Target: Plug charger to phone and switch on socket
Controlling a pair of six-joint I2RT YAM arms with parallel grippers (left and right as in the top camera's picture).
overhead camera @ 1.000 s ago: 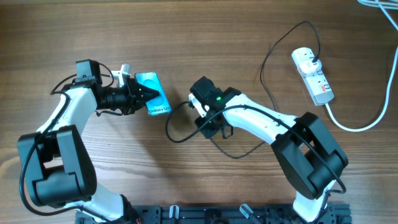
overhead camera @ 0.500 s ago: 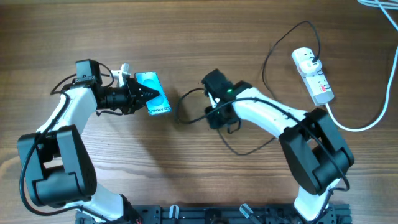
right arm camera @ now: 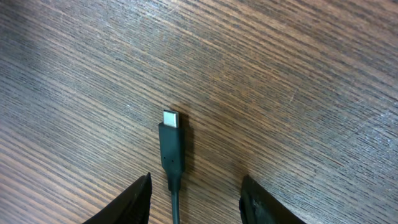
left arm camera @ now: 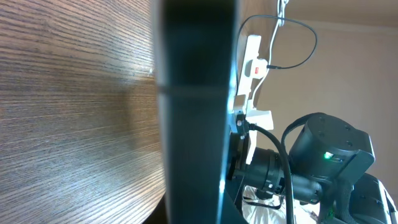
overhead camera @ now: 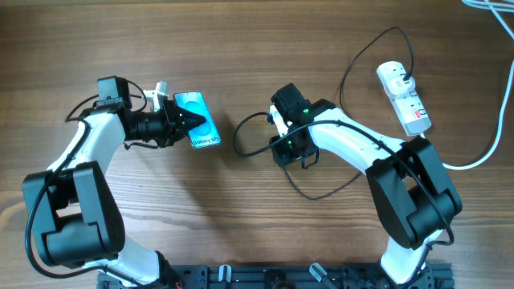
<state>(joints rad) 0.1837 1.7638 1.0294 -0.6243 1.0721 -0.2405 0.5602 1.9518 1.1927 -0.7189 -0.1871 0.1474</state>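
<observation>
My left gripper [overhead camera: 181,120] is shut on the phone [overhead camera: 199,119], whose teal-blue screen with a white border faces up at the left. In the left wrist view the phone [left arm camera: 193,112] is a dark edge-on slab. The charger's thin black cable [overhead camera: 321,195] loops from the socket [overhead camera: 404,98] to my right gripper [overhead camera: 291,151]. In the right wrist view the black plug lies on the table. My right gripper [right arm camera: 196,179] is open, its fingers on either side of the cable just behind the plug. The socket also shows in the left wrist view [left arm camera: 252,59].
A thicker white cable [overhead camera: 474,160] runs from the socket toward the right edge. The wooden table [overhead camera: 257,48] carries everything. The cable loop [overhead camera: 238,140] lies between phone and right gripper.
My right gripper has moved right and toward the back of the table, and the black cable loop has shifted with it. The left arm and phone have not moved.
</observation>
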